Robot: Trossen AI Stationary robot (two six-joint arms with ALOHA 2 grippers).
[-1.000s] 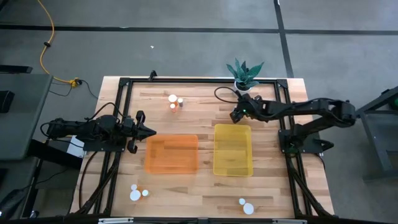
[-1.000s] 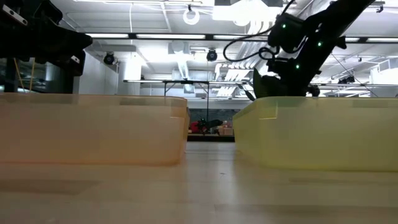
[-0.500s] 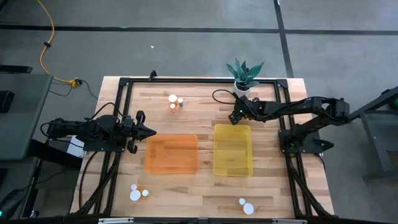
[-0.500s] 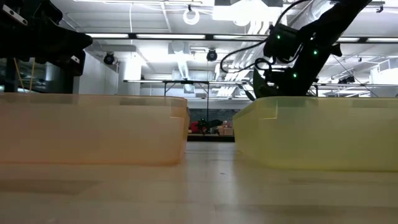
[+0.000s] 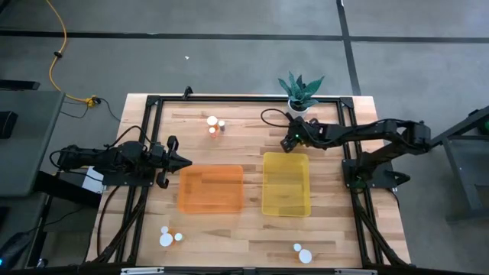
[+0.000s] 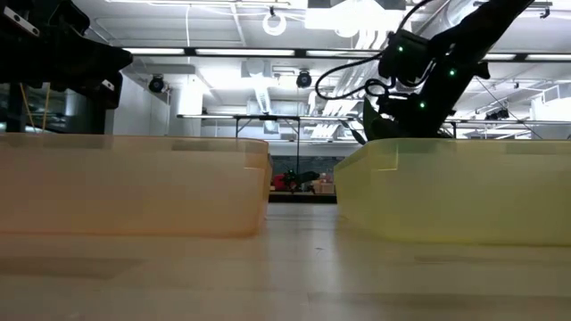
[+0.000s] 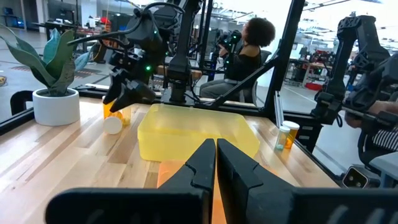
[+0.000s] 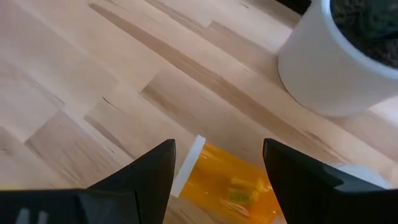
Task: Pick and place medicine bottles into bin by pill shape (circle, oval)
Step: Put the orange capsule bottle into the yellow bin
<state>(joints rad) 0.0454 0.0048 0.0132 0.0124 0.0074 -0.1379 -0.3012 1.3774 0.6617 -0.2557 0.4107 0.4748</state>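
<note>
My right gripper (image 5: 287, 143) is open at the far end of the yellow bin (image 5: 265, 183), beside the white plant pot (image 8: 336, 62). Its two fingers stand on either side of an amber medicine bottle (image 8: 233, 180) that lies on its side on the table, white cap (image 8: 186, 163) toward one finger. The left wrist view shows this bottle (image 7: 115, 109) under my right gripper (image 7: 127, 96). More bottles stand at the far middle (image 5: 214, 124), near left (image 5: 166, 237) and near right (image 5: 302, 253). My left gripper (image 5: 187, 161) is shut and empty, left of the orange bin (image 5: 180, 189).
The orange bin and the yellow bin sit side by side in the table's middle. The plant pot (image 5: 298, 105) stands at the far edge, right behind my right gripper. A person sits beyond the table in the left wrist view (image 7: 249, 46).
My right gripper has moved a little toward the table's left and lowered slightly beside the plant pot. My left arm has kept still.
</note>
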